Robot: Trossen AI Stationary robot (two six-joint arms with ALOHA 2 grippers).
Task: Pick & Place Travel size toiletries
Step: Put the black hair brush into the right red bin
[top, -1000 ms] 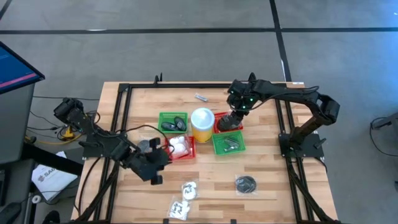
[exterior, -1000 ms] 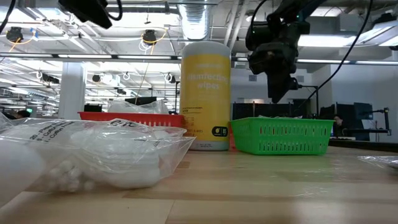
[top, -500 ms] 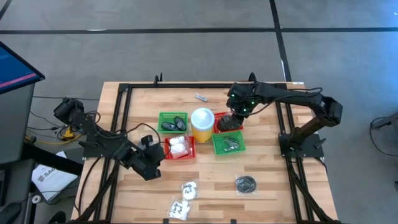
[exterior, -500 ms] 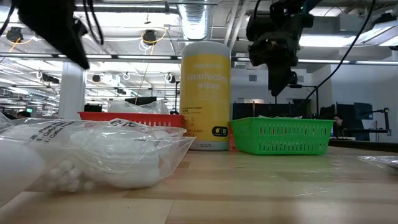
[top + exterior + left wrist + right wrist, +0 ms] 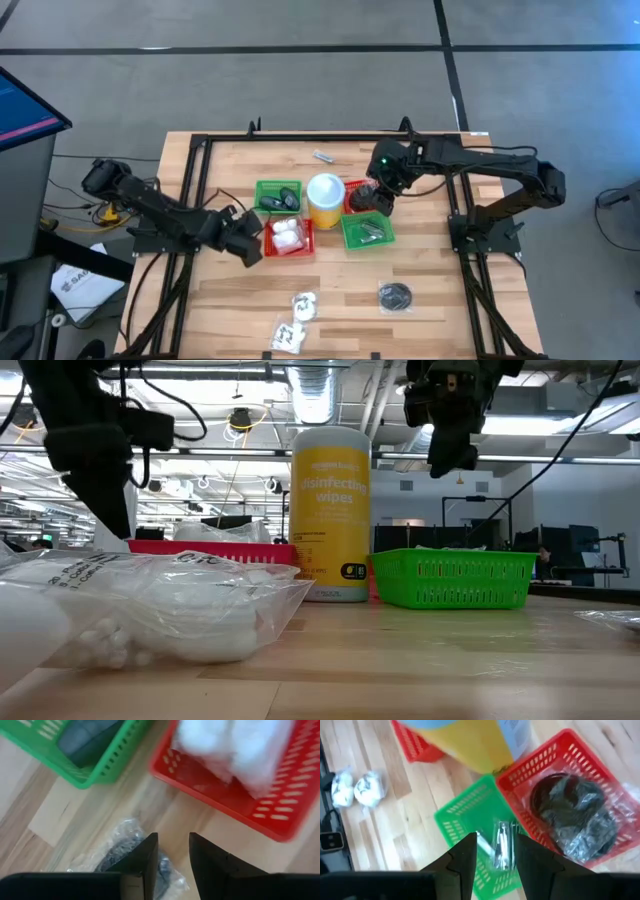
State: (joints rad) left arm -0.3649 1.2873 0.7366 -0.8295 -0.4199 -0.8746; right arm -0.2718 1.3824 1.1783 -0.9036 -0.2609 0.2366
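The travel size toiletries (image 5: 395, 296) lie scattered, and you have them in several places. A clear bag of dark round pieces (image 5: 125, 855) lies on the bare wood directly below your left gripper (image 5: 172, 851), whose fingers stand a narrow gap apart with nothing between them; just ahead of that gripper sits a red basket (image 5: 235, 800) holding white pieces (image 5: 235, 745), and beside that basket a green basket (image 5: 107, 767) with a dark item inside. Your right gripper (image 5: 494, 851) hangs above the other pair of baskets, its fingers likewise narrowly parted and empty: below and ahead of it a green basket (image 5: 457, 822) holds small silvery metal pieces (image 5: 501, 845), and touching that basket's corner a red basket (image 5: 540, 765) holds a bag of dark round pieces (image 5: 572, 817). The yellow wipes canister (image 5: 325, 199) stands upright between the two basket pairs, just beside the right gripper. From above, another dark bagged piece rests on the near part of the table (image 5: 450, 320), well apart from the right gripper, and two printed packets of white pieces (image 5: 295, 320) lie near the table's front edge, well clear of the left gripper. One small silvery item (image 5: 322, 156) lies alone beyond the baskets.
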